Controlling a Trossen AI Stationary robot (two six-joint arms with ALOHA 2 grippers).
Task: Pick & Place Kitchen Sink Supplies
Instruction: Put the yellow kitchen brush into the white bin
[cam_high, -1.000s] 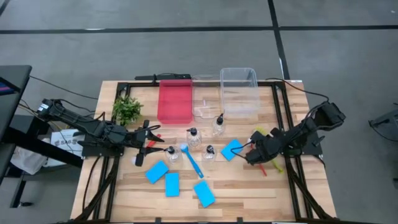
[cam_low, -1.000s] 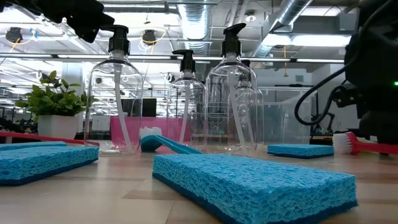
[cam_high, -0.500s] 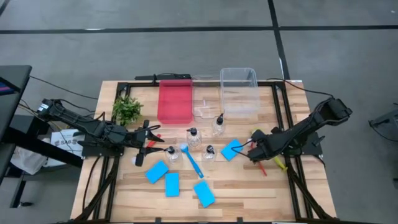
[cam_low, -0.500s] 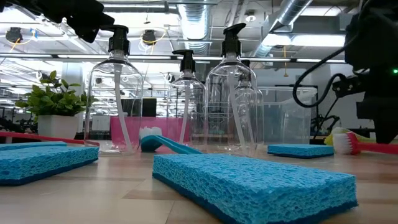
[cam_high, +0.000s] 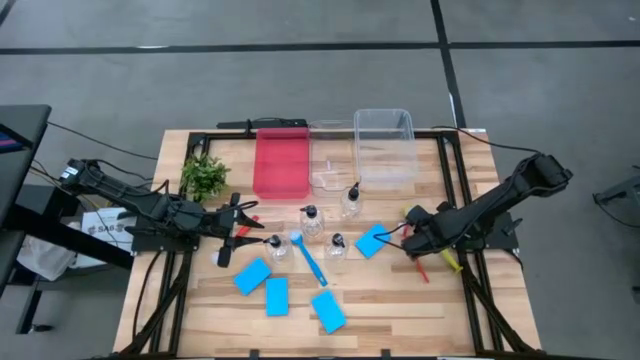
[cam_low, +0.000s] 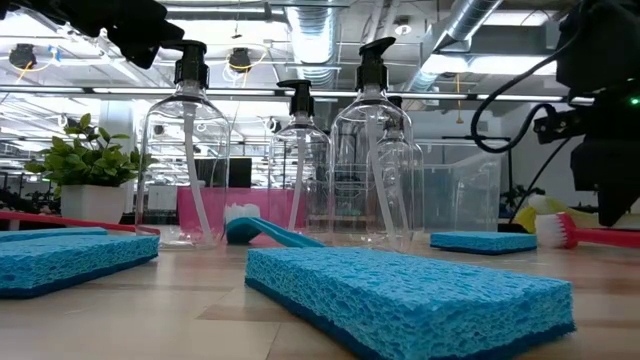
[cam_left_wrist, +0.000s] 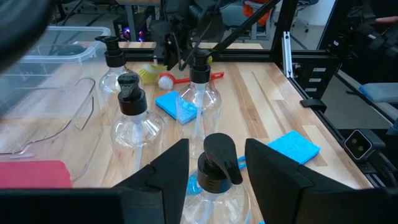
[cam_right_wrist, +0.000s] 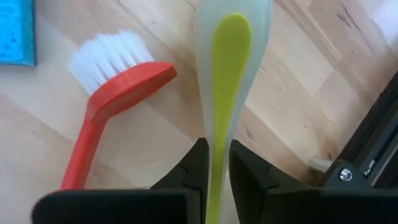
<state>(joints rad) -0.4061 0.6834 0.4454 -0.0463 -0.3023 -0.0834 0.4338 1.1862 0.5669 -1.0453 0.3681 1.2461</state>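
Observation:
My right gripper (cam_high: 408, 240) (cam_right_wrist: 216, 149) is at the table's right, pointing steeply down and shut on the yellow-green brush (cam_right_wrist: 227, 56). The red brush (cam_right_wrist: 118, 93) lies flat on the table beside it. My left gripper (cam_high: 240, 237) (cam_left_wrist: 217, 149) waits open at the left, its fingers either side of a clear bottle's black pump top (cam_left_wrist: 219, 163) without touching it. Other bottles (cam_high: 311, 220), a blue brush (cam_high: 310, 260) and several blue sponges (cam_high: 277, 296) sit mid-table. My right gripper pinches the yellow-green brush's thin handle (cam_right_wrist: 217, 134) between its two fingers, below where it widens toward the head. The fingers come from above, slanting down, and lie across the handle. The head end (cam_low: 532, 212) is raised off the table; the handle's free end sticks out past the near side of my right gripper.
A red tray (cam_high: 281, 163) and two clear bins (cam_high: 385, 148) stand at the far edge, and a small green plant (cam_high: 204, 177) at the far left. A blue sponge (cam_high: 373, 240) lies just left of my right gripper. Black frame rails (cam_high: 455, 190) run along the table's sides.
My right gripper has risen a little with the yellow-green brush, whose head end has come up off the table into the low view. The red brush stays where it lay.

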